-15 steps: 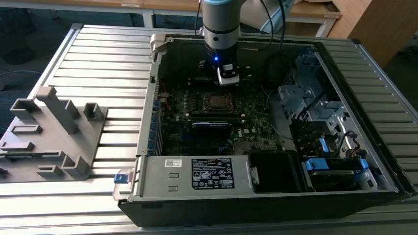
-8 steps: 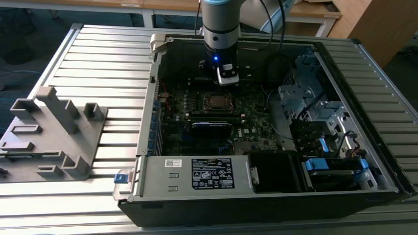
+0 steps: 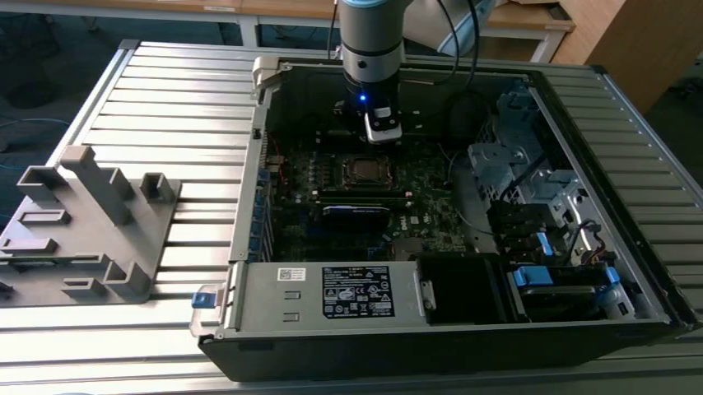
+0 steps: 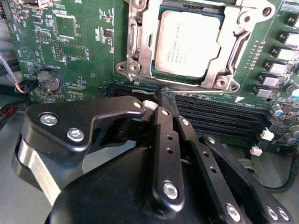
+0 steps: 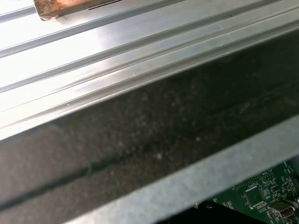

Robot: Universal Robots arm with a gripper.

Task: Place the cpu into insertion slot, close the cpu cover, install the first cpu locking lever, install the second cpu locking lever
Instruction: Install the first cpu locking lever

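Silver-grey square cpu (image 4: 187, 44) sits in the dark square insertion slot (image 3: 363, 169) on the green motherboard (image 4: 79, 42). The board is inside the open black computer case (image 3: 439, 354) on the slatted metal tabletop (image 3: 165, 90). Silver metal frame cpu cover (image 4: 145, 56) lies flat over it (chip shows through the window). Black gripper (image 4: 164, 100), fingers pressed together and holding nothing, hovers just beside the socket, over the long black memory slots (image 4: 219, 116).
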